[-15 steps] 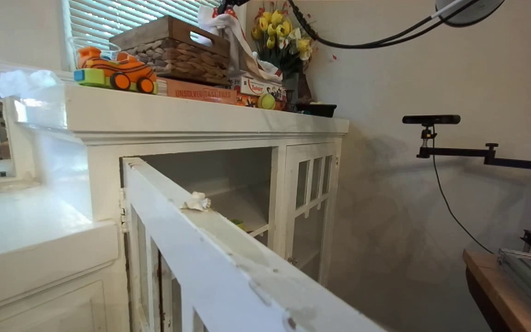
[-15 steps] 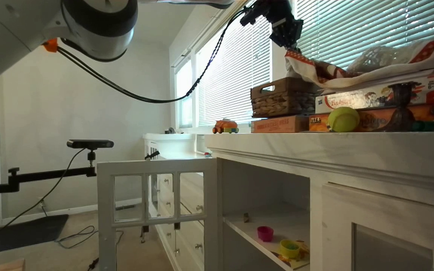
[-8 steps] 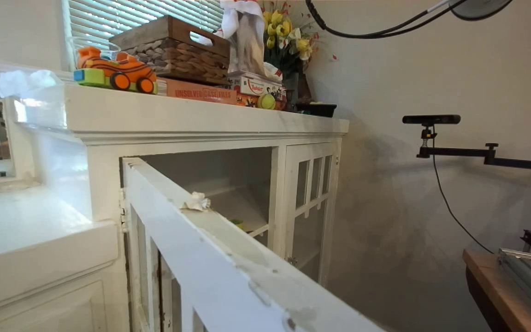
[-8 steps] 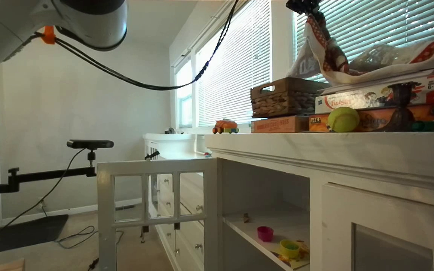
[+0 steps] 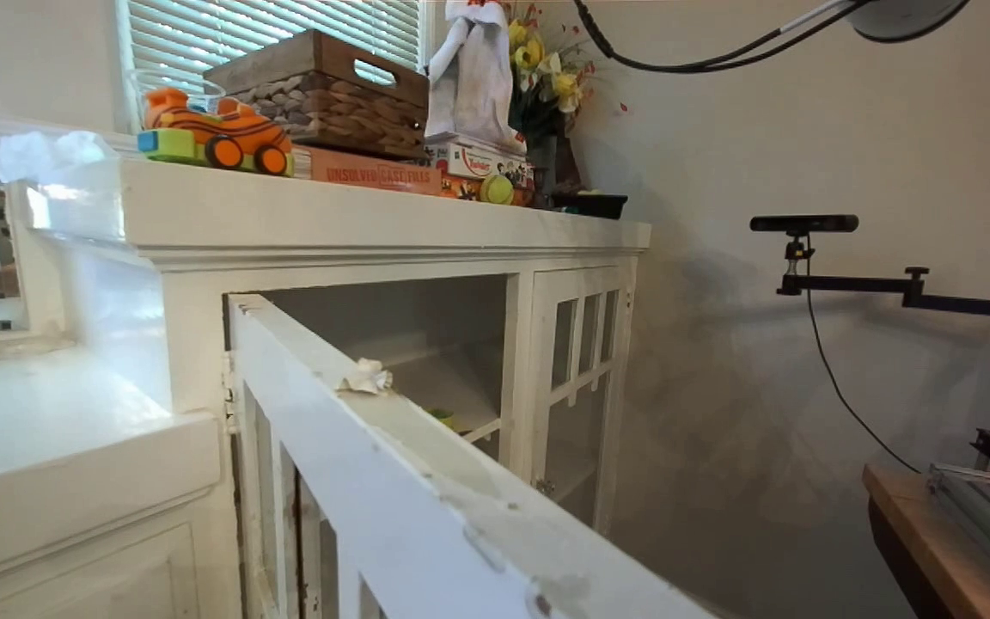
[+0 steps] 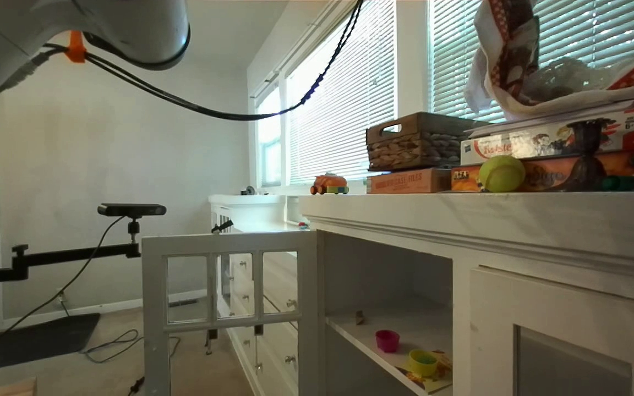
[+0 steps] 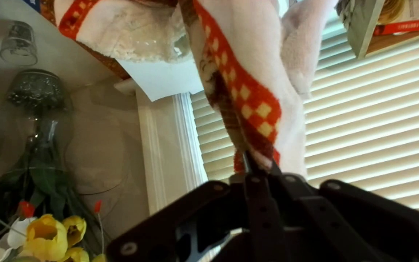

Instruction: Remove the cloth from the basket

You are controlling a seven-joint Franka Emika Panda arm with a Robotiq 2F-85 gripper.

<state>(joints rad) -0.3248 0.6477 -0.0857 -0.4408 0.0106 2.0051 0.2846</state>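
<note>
The gripper (image 7: 260, 165) is clamped on the cloth (image 7: 247, 40), which hangs outside the basket (image 6: 405, 146), its lower folds over the Twister box (image 6: 548, 138) just beside it in both exterior views

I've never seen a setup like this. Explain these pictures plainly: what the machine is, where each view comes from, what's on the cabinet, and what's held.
The machine is a single robot arm, steered by a person. Its hand is a gripper, which pinches things. Two pictures come from cameras standing outside the robot; the close-up comes from a camera on its wrist. On the white cabinet are a woven basket, stacked boxes, an orange toy vehicle, a tennis ball and yellow flowers. The gripper is closed on a whitish cloth with red patterned edging, which drapes down to the stacked boxes beside the basket. Only the wrist view shows that grip.
</note>
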